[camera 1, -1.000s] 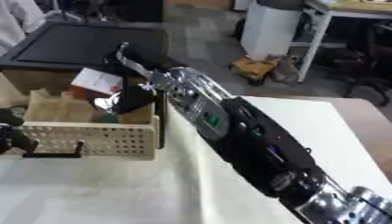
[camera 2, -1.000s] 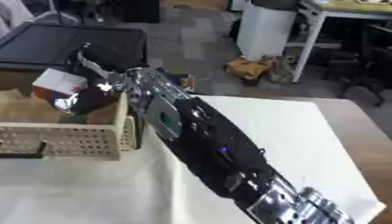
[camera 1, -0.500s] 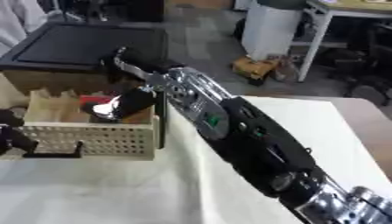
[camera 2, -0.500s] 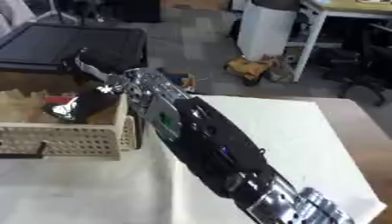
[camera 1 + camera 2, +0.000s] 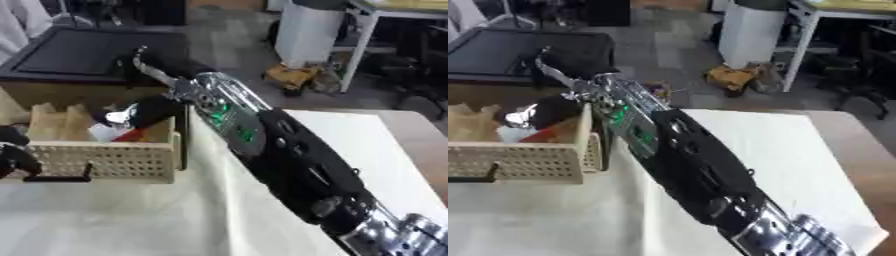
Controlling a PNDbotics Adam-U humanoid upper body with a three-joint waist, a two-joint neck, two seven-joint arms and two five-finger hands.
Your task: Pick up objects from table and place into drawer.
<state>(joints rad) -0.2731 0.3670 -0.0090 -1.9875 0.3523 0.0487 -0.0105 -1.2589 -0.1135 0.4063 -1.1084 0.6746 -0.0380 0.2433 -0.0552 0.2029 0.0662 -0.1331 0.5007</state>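
My right arm reaches from the lower right across the white table to the beige perforated drawer at the left. My right hand dips into the drawer with its fingers curled down onto a white and red box, which lies low inside; the thumb sticks up behind. The arm passes over the drawer's right wall. My left hand shows as a dark shape at the left edge, right by the drawer's black front handle.
Brown paper or card fills the drawer's left part. A dark flat cabinet top lies beyond the drawer. The white table stretches to the right of my arm. Floor clutter and a white bin stand far behind.
My right hand has stayed at the same height at the drawer; the white and red box now lies low inside. The left hand stays by the handle.
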